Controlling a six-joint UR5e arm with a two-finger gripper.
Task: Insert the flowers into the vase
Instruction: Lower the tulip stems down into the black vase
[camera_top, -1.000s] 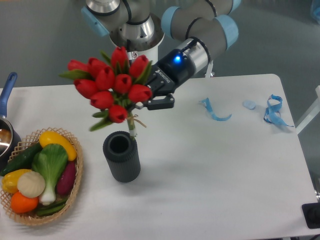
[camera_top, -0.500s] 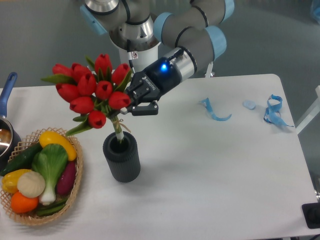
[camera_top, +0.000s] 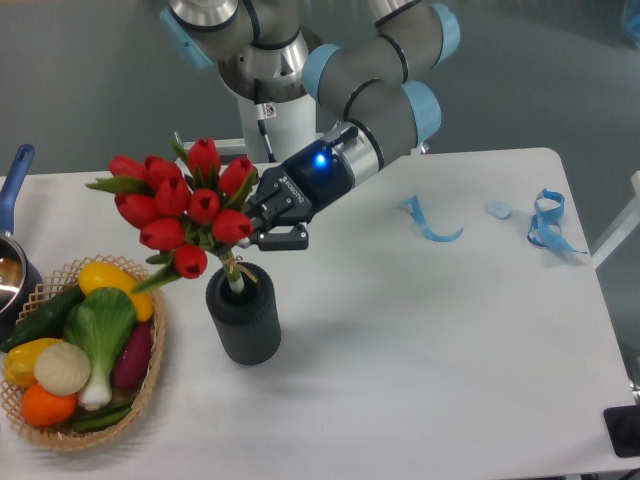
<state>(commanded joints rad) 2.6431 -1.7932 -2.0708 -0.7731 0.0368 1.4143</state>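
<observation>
The flowers (camera_top: 180, 205) hang tilted over the vase (camera_top: 244, 315), their heads leaning toward the left edge of the table (camera_top: 420, 340) and the stem tips just entering the round mouth. I have my gripper (camera_top: 262, 222) clenched on the bunch just below the buds, reaching in from the right. The vase stands upright in the left half of the table, nearer the front edge than the back, and just to its left sits the wicker basket (camera_top: 60, 420) of vegetables.

My judgement is that insertion has begun but the stems are barely in. The bunch is much wider than the vase and it leans, so its weight sits off to the left of the mouth. If I let go now the heads could tip the bunch out, or lever the vase over toward the basket. If I press down at this slant, the stems could catch on the rim (I cannot see how deep they reach) and buckle or shove the vase sideways. The blue ribbon scraps (camera_top: 545, 225) near the right edge lie well apart and pose no risk.
</observation>
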